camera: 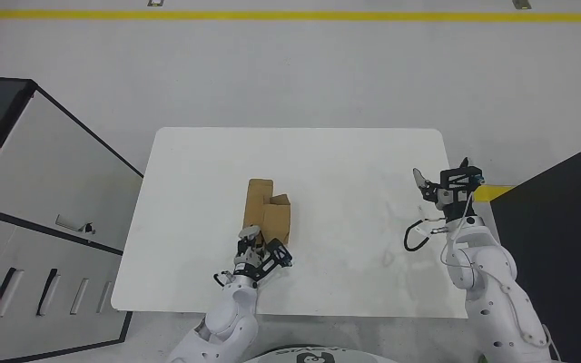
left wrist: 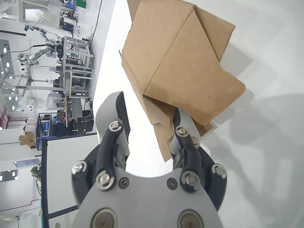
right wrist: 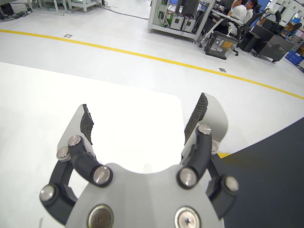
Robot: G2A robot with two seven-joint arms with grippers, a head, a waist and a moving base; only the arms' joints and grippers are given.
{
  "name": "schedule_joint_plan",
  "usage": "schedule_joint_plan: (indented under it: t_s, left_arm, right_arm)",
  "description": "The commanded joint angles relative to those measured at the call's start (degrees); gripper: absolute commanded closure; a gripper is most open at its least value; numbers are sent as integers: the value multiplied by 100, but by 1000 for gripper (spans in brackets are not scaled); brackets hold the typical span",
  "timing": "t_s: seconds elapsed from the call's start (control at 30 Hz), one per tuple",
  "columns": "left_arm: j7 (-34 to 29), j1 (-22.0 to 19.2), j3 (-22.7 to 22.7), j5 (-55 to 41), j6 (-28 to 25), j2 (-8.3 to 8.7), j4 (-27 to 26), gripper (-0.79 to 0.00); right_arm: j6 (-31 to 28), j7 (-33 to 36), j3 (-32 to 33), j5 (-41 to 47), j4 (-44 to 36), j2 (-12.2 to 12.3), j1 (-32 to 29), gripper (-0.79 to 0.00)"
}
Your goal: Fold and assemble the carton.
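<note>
White table [camera: 363, 163] sits mid frame in the top view, with grey floor [camera: 272, 73] and a yellow line [camera: 290, 14] along the upper edge. Left of centre is the brown carton [camera: 269, 210], part folded with flaps sticking up, on the table toward its lower edge. The left gripper [camera: 263, 252] is just below it, jaws about half open, one finger [left wrist: 182, 122] tucked under a carton flap and the other free. At the table's right edge is the right gripper [camera: 425, 184], jaws wide, holding nothing, well apart from the carton.
</note>
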Motion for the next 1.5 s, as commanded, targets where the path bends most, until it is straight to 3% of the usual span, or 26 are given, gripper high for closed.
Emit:
schedule_joint_plan:
  t_s: [0.0, 0.13, 0.37, 0.5, 0.8, 1.23, 1.47]
  left_arm:
    - [-7, -10, -1, -26, 1, -10, 15, -400]
    - [14, -15, -17, -189, 32, -31, 21, -382]
    - [-31, -29, -116, -573, 24, -64, 55, -259]
    - [18, -51, -164, -823, -2, -82, 72, 0]
    - [745, 329, -360, -385, 403, -9, -514, 0]
    - [1581, 1340, -690, 845, -262, 209, -2472, 0]
    - [1593, 1366, -680, 920, -232, 212, -2487, 0]
  right_arm:
    - [0, 0, 0, 0, 0, 0, 0, -785]
    - [0, 0, 0, 0, 0, 0, 0, -785]
    - [0, 0, 0, 0, 0, 0, 0, -785]
    - [0, 0, 0, 0, 0, 0, 0, -785]
    - [0, 0, 0, 0, 0, 0, 0, -785]
    - [0, 0, 0, 0, 0, 0, 0, -785]
    - [0, 0, 0, 0, 0, 0, 0, -785]
